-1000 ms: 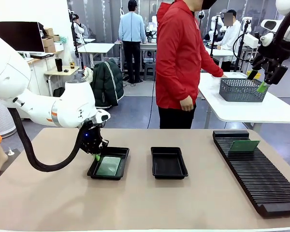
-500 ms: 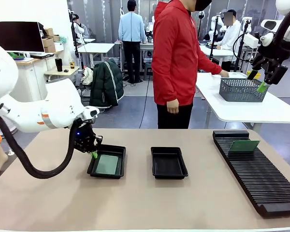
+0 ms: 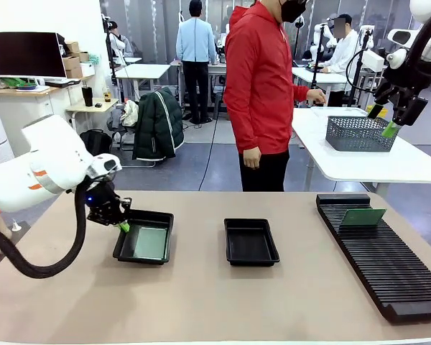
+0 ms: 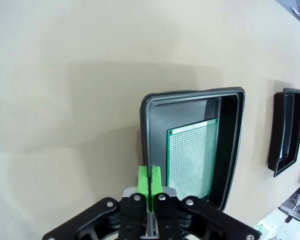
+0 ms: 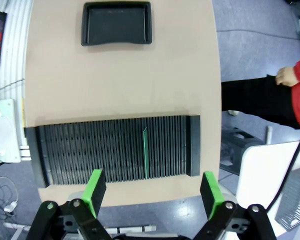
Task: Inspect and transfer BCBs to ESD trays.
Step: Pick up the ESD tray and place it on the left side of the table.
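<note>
Front view: green board in tray

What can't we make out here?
- Left wrist view: left hand covers the left ESD tray's near rim, so grip depth is hidden.
- Right wrist view: racked board stands edge-on; its face is unseen.
- Front view: basket contents unclear behind mesh; rack's right end cut off by the picture edge.
</note>
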